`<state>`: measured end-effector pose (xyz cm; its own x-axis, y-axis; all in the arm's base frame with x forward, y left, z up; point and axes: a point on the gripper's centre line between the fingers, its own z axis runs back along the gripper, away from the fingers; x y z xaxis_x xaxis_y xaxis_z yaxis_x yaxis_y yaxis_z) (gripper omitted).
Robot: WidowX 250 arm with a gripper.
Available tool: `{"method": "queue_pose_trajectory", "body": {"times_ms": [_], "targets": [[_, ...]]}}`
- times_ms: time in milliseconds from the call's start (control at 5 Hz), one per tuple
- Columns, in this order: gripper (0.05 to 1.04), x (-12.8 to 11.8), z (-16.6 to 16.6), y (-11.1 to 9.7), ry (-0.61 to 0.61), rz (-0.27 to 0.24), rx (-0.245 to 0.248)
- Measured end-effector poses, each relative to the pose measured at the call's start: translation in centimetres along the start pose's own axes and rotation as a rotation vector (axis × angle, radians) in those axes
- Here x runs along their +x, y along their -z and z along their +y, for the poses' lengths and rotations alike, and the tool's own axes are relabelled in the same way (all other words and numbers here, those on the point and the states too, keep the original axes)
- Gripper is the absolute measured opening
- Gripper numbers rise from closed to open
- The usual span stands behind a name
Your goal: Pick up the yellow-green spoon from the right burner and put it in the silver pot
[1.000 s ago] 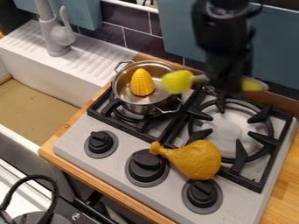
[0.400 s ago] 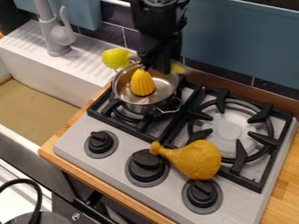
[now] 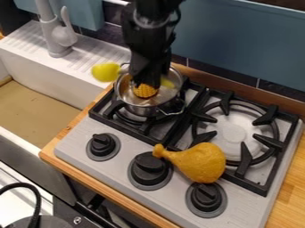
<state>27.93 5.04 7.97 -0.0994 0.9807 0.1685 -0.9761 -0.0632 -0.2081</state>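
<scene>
At the far left, the basin of the white sink point(image 3: 35, 107) opened beside the stove, and the grey faucet point(image 3: 60, 38) stood upright on the ridged drainboard point(image 3: 89, 58) behind it. The left knob point(image 3: 103, 143) sat at the front of the stove point(image 3: 122, 165). Farther back, the yellow-green object point(image 3: 106, 72) was held crosswise, its rounded left end out past the rim of the metal pot point(image 3: 142, 110) and its other end above the pot's interior. The gripper point(image 3: 146, 83) hung down over the pot with its fingers closed around the object's middle, parted no wider than the thickness between them. Just below and partly behind them, the yellow corn cob point(image 3: 145, 91) stood inside the pot, its upper part hidden; whether the fingers touched it could not be told. The pot rested on the left black grate point(image 3: 128, 129). In front, the middle knob point(image 3: 149, 168) lay near the narrow end of the orange-brown drumstick point(image 3: 196, 164), whose thick end lay close to the right knob point(image 3: 207, 197). Behind the drumstick was the right burner point(image 3: 231, 132), and the wooden counter point(image 3: 292, 191) bordered the stove's right side.
</scene>
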Motion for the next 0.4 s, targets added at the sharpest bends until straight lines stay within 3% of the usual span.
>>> {"method": "queue_pose_trajectory", "body": {"times_ms": [200, 400], "targets": [[0.245, 0.18, 0.69, 0.12, -0.032, -0.035, -0.028], [0.245, 0.09, 1.1, 0.36, -0.044, -0.062, -0.026]]}}
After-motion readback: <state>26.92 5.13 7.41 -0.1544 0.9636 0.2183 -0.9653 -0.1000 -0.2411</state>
